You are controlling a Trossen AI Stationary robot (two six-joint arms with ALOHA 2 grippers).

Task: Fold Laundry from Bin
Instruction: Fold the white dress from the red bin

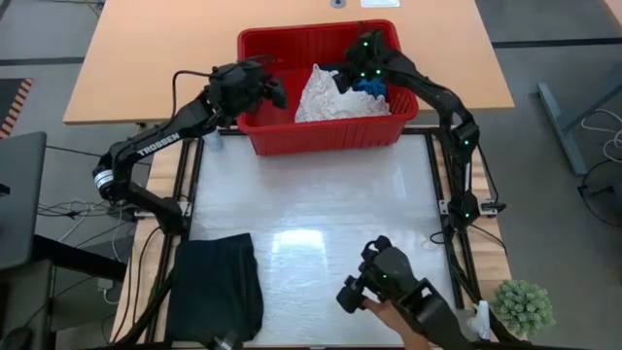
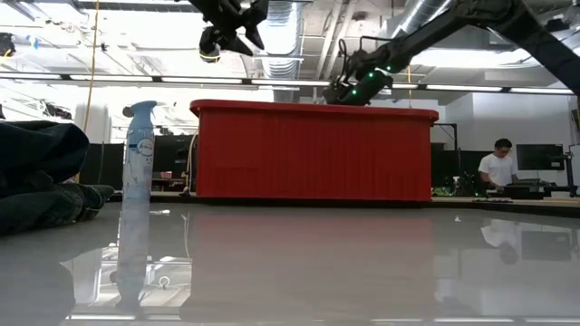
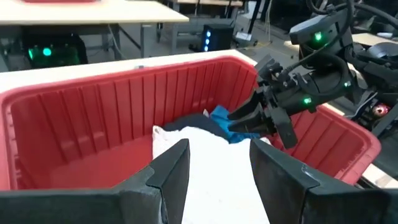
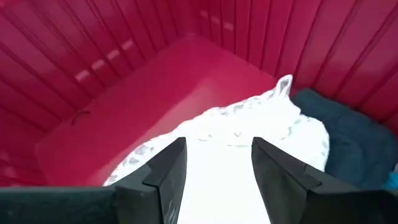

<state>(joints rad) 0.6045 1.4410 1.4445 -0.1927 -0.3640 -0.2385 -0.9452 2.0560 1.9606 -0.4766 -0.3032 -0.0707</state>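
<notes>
**Operator:** Both pincers hang over the red bin [image 1: 321, 131]. I have the left pincer [image 1: 275, 89] at its left rim, fingers spread with nothing between them. My right pincer [image 1: 362, 73] sits above the bin's right half, also spread and empty, right over the cloth.

**Colleague:** How many pieces are in the bin?

**Operator:** I count three. One white crinkled piece [image 1: 326, 97], thin and lacy at its edge, heaped in the middle. One small bright blue item [image 1: 372, 87] beside it on the right. One dark garment [image 4: 348, 140], soft and matte, tucked against the white one near the wall.

**Colleague:** Anything out on the surface?

**Operator:** One black garment [image 1: 219, 287], lying in a rough rectangle at the near left corner of the glossy white surface [image 1: 321, 209]. One pale spray bottle [image 2: 138, 172] stands upright by it in the low view.

**Colleague:** And the bin itself?

**Operator:** One rectangular plastic tub, ribbed walls that taper slightly, a flat rim, standing at the far edge of the surface. A third dark arm piece [image 1: 379, 277] shows at the near edge with a person's hand [image 1: 389, 316] on it, and one small green plant [image 1: 525, 306] sits at the near right corner.
</notes>
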